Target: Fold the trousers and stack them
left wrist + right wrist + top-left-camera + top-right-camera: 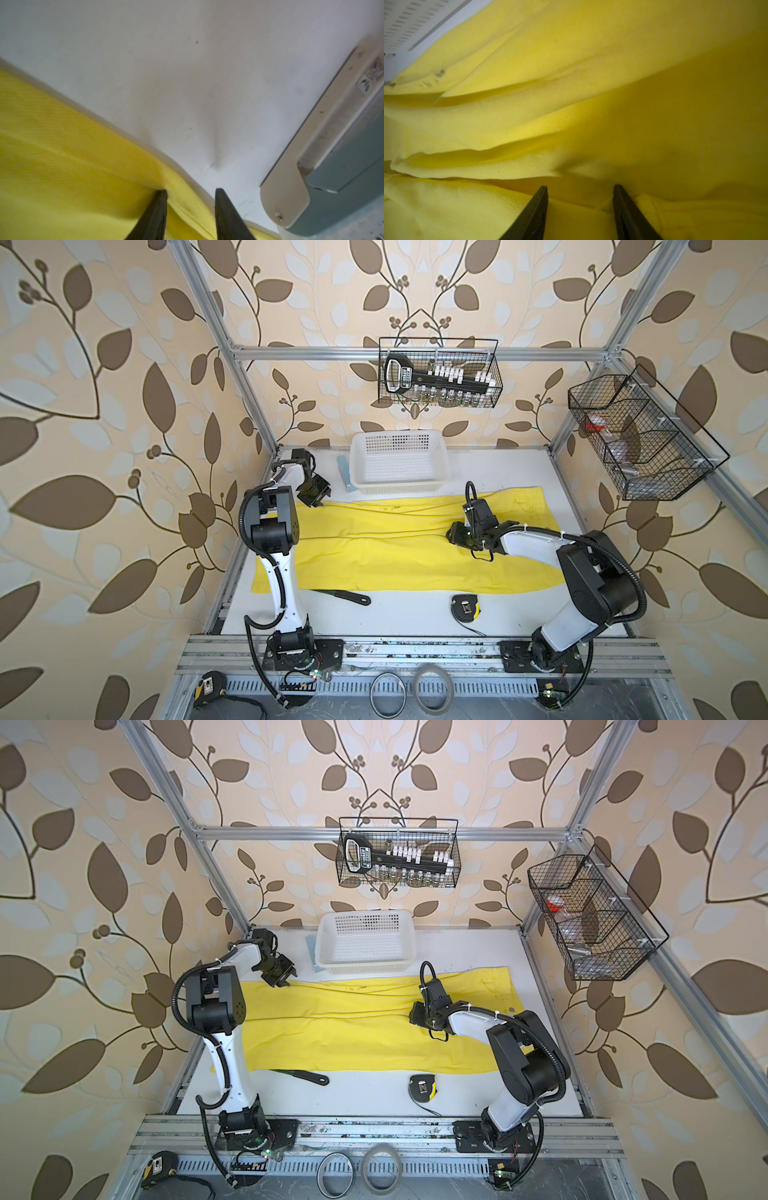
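The yellow trousers (395, 547) (353, 1027) lie spread at full length across the white table, just in front of the white perforated basket (399, 485) (365, 967). My left gripper (318, 499) (284, 979) is at their far left edge. In the left wrist view it (191, 190) is open, jaws straddling the hem of the trousers (72, 166), one finger on cloth, one over bare table. My right gripper (453, 535) (415, 1017) is down on the cloth right of the middle. In the right wrist view it (579, 186) is open, with a low ridge of the trousers (571, 104) between the fingers.
A light blue and beige object (345, 475) (332, 155) lies left of the basket, close to my left gripper. A black-handled tool (349, 597) and a tape measure (465, 608) lie in front of the trousers. Wire baskets (440, 373) (640, 439) hang on the frame.
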`<state>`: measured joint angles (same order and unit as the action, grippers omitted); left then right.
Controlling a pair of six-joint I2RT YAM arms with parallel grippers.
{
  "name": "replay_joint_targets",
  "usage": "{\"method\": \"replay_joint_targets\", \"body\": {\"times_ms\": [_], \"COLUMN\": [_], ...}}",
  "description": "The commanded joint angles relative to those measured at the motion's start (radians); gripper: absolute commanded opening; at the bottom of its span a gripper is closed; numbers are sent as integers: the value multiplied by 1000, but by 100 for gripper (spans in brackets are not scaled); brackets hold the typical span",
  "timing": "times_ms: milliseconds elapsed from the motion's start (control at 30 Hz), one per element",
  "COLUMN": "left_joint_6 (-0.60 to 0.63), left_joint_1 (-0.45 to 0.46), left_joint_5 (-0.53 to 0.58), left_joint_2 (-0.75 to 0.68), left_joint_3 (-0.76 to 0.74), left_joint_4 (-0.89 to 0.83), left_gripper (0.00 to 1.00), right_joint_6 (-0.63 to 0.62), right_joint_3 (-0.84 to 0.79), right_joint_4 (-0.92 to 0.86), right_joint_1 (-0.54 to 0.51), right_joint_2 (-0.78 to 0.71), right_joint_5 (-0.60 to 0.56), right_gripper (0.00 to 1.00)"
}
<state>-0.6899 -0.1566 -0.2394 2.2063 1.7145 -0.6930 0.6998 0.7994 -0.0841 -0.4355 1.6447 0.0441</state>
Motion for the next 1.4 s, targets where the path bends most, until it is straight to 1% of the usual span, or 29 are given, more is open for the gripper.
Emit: {"method": "replay_joint_targets", "body": {"times_ms": [0, 167, 300, 500, 633, 733, 833, 900, 933, 1067, 1133, 1267, 1367], "left_joint_6": [44, 59, 63, 92, 123, 141, 152, 142, 131, 77, 73, 22, -20], "left_joint_1": [-7, -8, -8, -9, -8, -9, -12, -19, -35, -148, -198, -316, -358], "left_joint_5": [82, 100, 61, 50, 45, 47, 65, 101, 100, 34, 65, 89, 140], "left_joint_2": [28, 37, 36, -43, -142, -241, -344, -416, -454, -600, -665, -803, -876], "left_joint_3": [58, 106, 125, 117, 85, 13, -98, -190, -240, -440, -500, -615, -676], "left_joint_4": [-48, -64, -70, -83, -94, -95, -111, -110, -108, -90, -119, -165, -210], "left_gripper": [40, 40, 43, 51, 56, 60, 63, 70, 74, 77, 81, 81, 82], "right_joint_6": [32, 33, 12, -69, -138, -154, -122, -96, -85, -32, 2, 42, 44], "right_joint_3": [-52, -22, 17, 106, 110, 97, 52, 11, -6, -51, -78, -116, -154], "right_joint_4": [-70, -133, -174, -284, -346, -413, -479, -505, -520, -616, -654, -733, -755], "right_joint_1": [-14, 2, 45, 185, 282, 343, 418, 450, 462, 521, 585, 728, 810], "right_joint_2": [-13, -71, -138, -219, -253, -291, -331, -378, -405, -501, -547, -622, -673], "right_joint_5": [12, 27, 50, 53, 58, 32, 23, -8, -27, -118, -155, -218, -218], "right_gripper": [52, 52, 53, 62, 69, 73, 74, 75, 77, 79, 79, 80, 80]}}
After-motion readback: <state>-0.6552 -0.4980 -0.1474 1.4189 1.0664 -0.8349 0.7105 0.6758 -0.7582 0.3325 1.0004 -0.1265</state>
